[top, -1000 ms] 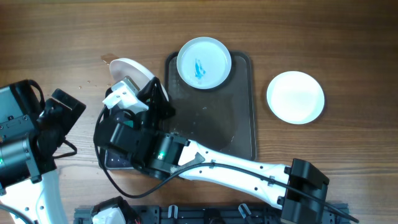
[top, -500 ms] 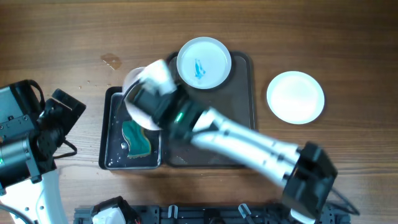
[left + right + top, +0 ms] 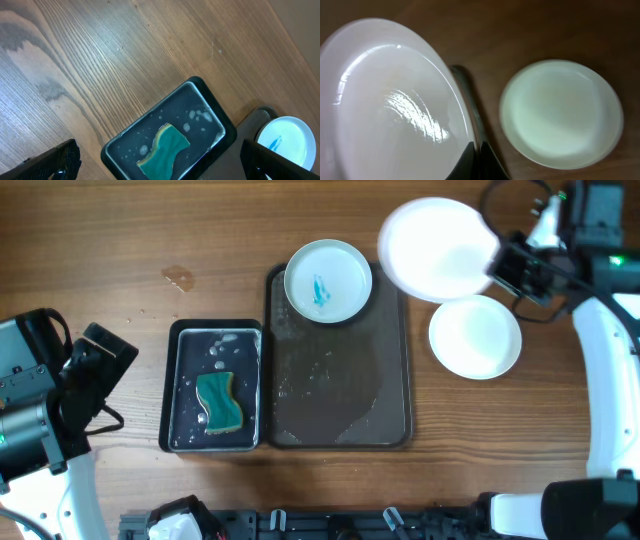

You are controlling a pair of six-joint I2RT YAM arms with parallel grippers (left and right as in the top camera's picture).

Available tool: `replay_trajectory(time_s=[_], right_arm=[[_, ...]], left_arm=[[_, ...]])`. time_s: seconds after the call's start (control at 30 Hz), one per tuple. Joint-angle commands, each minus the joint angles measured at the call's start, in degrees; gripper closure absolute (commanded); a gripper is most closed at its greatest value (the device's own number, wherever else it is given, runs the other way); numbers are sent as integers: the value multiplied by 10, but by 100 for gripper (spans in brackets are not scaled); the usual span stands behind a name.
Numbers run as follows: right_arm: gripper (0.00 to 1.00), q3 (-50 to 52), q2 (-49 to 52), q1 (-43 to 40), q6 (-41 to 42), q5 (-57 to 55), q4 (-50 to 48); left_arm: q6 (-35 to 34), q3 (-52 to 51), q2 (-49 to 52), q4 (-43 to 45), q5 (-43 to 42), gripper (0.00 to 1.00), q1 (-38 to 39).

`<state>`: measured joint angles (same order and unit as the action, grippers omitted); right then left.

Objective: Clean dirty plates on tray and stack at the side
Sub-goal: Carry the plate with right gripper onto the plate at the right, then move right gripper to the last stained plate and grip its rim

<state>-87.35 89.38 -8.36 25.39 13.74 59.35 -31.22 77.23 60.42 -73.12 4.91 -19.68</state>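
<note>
Now | right wrist alone shows right gripper (image 3: 479, 160) clamped on rim of held plate (image 3: 395, 100), beside bare plate (image 3: 560, 112) on table | overhead: smeared plate (image 3: 328, 280) on tray (image 3: 340, 410); sponge (image 3: 220, 402) in wet basin (image 3: 175, 380) | left gripper (image 3: 167, 162) spread, empty

Left tool (image 3: 161, 164) spread wide, right arm (image 3: 608, 350) extended, right tool (image 3: 478, 152) clamped on plate (image 3: 395, 100)

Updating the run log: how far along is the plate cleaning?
Done: one clean white plate lies on the table right of the tray. In hand: the right gripper holds a second plate near it. Left: the blue-smeared plate on the tray.
</note>
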Motion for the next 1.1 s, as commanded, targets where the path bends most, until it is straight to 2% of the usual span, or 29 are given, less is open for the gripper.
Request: replay_trajectory(time_s=[0.0, 0.1, 0.23, 0.27, 0.3, 0.33, 0.4, 0.47, 0.57, 0.63, 0.7, 0.77, 0.83, 1.07], right_arm=[[96, 148, 12, -105, -29, 11, -32], [96, 282, 12, -171, -28, 20, -111], [96, 347, 12, -182, -60, 19, -171], [90, 348, 11, -174, -77, 12, -170], [72, 347, 9, -167, -80, 1, -170], [60, 345, 5, -161, -78, -9, -167], [51, 335, -9, -154, -72, -13, -153], [49, 317, -43, -137, -76, -12, -138], [48, 265, -140, -58, -121, -10, -73], [47, 218, -195, 43, -154, 3, -35], [48, 182, -197, 125, -153, 0, -15], [48, 156, -162, 206, -147, -23, -38], [48, 133, -99, 240, -147, -43, -76], [47, 14, 201, 243, -163, -28, -210]], left_arm=[[-10, 11, -3, 2, 10, 0, -4], [-10, 11, -3, 2, 10, 0, -4], [-10, 11, -3, 2, 10, 0, -4], [-10, 11, -3, 2, 10, 0, -4], [-10, 11, -3, 2, 10, 0, -4], [-10, 11, -3, 2, 10, 0, -4], [-10, 11, -3, 2, 10, 0, -4], [-10, 11, -3, 2, 10, 0, -4], [-10, 11, -3, 2, 10, 0, -4], [-10, 11, -3, 2, 10, 0, -4], [-10, 11, -3, 2, 10, 0, -4], [-10, 11, -3, 2, 10, 0, -4], [-10, 11, -3, 2, 10, 0, -4], [-10, 11, -3, 2, 10, 0, -4]])
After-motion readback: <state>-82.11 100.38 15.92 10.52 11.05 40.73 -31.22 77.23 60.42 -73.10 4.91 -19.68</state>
